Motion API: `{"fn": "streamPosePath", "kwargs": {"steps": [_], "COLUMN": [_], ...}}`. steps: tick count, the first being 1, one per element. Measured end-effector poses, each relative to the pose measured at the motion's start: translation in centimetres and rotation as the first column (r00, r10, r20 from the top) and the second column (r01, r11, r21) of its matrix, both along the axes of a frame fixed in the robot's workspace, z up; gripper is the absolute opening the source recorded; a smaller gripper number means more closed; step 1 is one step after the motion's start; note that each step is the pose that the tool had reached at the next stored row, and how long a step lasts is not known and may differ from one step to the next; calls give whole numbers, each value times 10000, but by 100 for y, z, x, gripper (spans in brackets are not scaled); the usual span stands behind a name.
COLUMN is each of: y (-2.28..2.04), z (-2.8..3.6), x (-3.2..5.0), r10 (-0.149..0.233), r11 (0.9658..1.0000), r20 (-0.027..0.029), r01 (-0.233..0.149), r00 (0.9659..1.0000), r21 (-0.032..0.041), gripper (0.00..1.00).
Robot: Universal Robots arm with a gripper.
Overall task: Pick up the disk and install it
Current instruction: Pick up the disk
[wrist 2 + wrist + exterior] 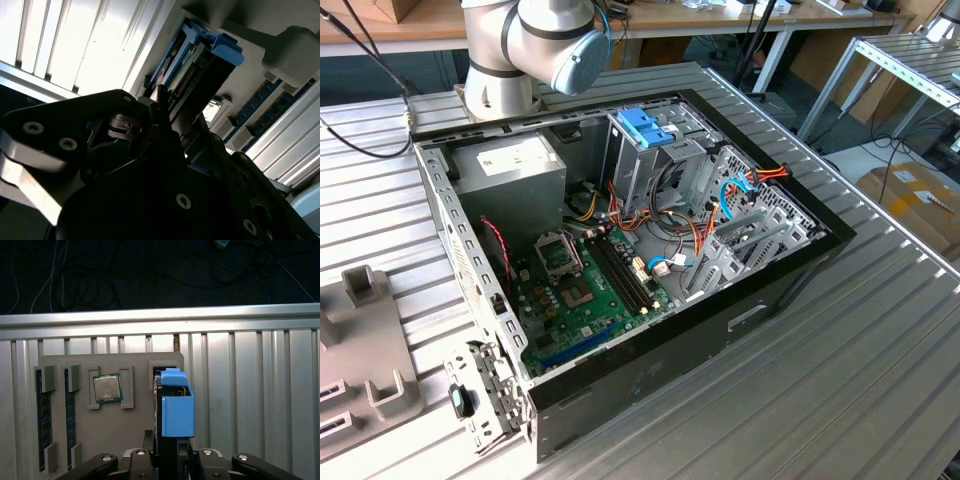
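At the exterior view's left you have a grey tray [360,340] with raised blocks lying on the slotted metal table [840,380]. Next comes the base of the arm [535,40], standing behind the open computer case [650,380]. Inside the case you pass a grey metal box [510,170] with a white label, the green motherboard [585,295] lying flat below it, then a small blue bracket [645,125] on top of the drive cage, and a tangle of orange and blue cables toward the exterior view's right. The wrist cameras give you the grip itself. In the first wrist view the gripper [172,454] has its jaws closed narrow on the disk [177,412]. The disk stands on edge with its light-blue rail frame pointing away from the fingers, in front of the grey tray [135,435]. That tray holds memory sticks [44,415] in slots and a processor chip [107,388] in a pocket just beside the disk. Whether the disk touches the tray you cannot tell. The second wrist view looks along the gripper's black body and shows you the disk [200,60] edge-on, with its connector side and blue frame end, and the memory sticks [260,102] beyond it.
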State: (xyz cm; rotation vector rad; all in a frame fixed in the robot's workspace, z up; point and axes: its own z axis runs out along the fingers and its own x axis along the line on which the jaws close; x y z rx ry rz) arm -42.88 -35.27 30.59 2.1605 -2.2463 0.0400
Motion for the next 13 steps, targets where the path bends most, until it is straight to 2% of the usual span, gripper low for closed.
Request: {"fn": "streamPosePath", "kwargs": {"steps": [13], "y": [0], "z": [7], "x": [0], "r10": [0], "r11": [10000], "r20": [0], "r01": [0], "r00": [10000], "r21": [1], "gripper": [35]}}
